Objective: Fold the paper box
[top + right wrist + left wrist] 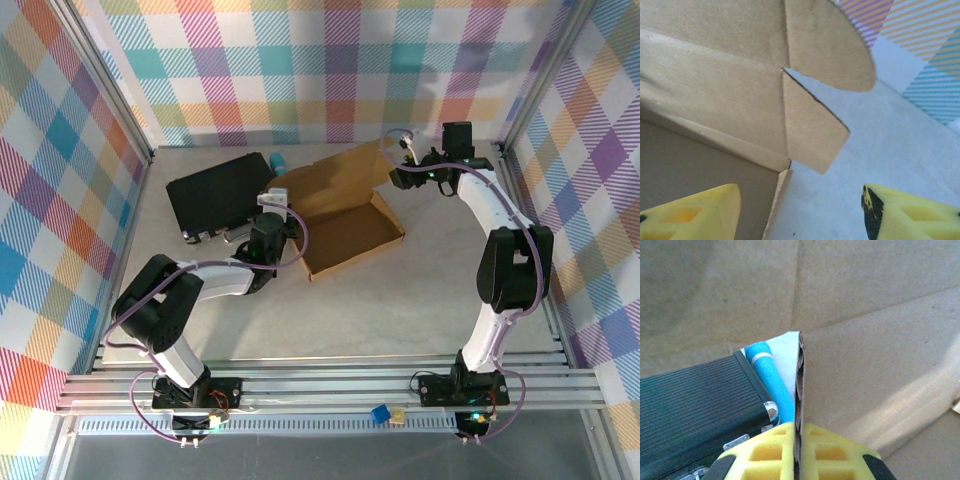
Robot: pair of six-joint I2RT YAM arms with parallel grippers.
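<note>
The paper box (350, 232) lies mid-table as a shallow brown tray with its lid (338, 175) standing up at the back. My left gripper (283, 212) is at the tray's left side. In the left wrist view its yellow fingers (765, 452) are shut on the thin edge of an upright cardboard wall (800, 385). My right gripper (396, 172) is at the lid's right end. It stands open (800, 215), with a cardboard side edge (774, 205) between its spread fingers and touching neither. A pointed tab (810, 130) and a rounded flap (830, 45) stick out beyond it.
A black ribbed case (215, 200) lies left of the box, close to the left arm, also seen as the black case (690, 405). A blue cylinder (772, 385) lies between the case and the cardboard. Metal frame posts and checked walls close in the table (400, 300).
</note>
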